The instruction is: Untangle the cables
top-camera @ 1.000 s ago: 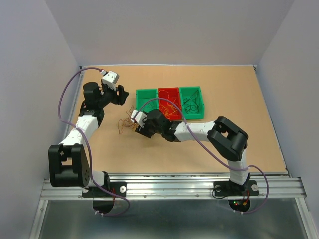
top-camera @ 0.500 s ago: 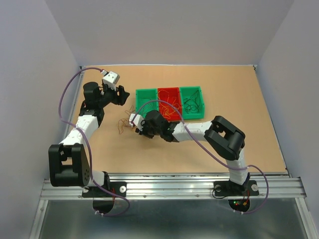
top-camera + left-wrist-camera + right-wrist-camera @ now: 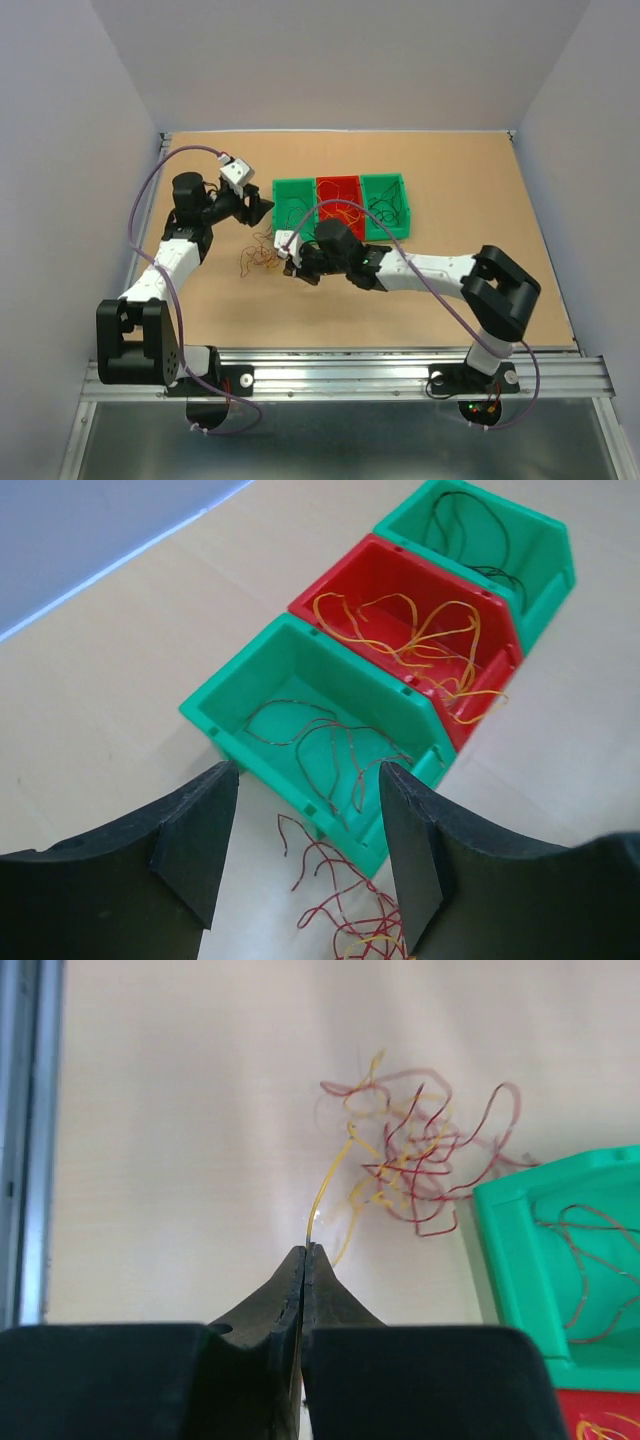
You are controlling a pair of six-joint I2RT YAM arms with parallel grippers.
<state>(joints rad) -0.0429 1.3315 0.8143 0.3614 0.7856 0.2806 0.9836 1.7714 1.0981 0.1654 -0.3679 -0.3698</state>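
Loose clump of hair-thin, curly red and orange-yellow cables (image 3: 420,1165): one, on tan surface (image 3: 330,320), just beside first green bin. Strand count not legible; lower part cut off in left wrist view.

Right pincer (image 3: 305,1252): closed tight on a single orange-yellow strand (image 3: 325,1188) leading into the clump. Tips hidden under the wrist in top view.

Left pincer (image 3: 307,778): spread wide, empty, over the clump's edge.

Open plastic bins: three, in a touching row.
- first green bin (image 3: 240,665), dark red strands
- red bin (image 3: 330,575), orange-yellow strands
- second green bin (image 3: 548,580), dark strands

Strands per bin not countable.
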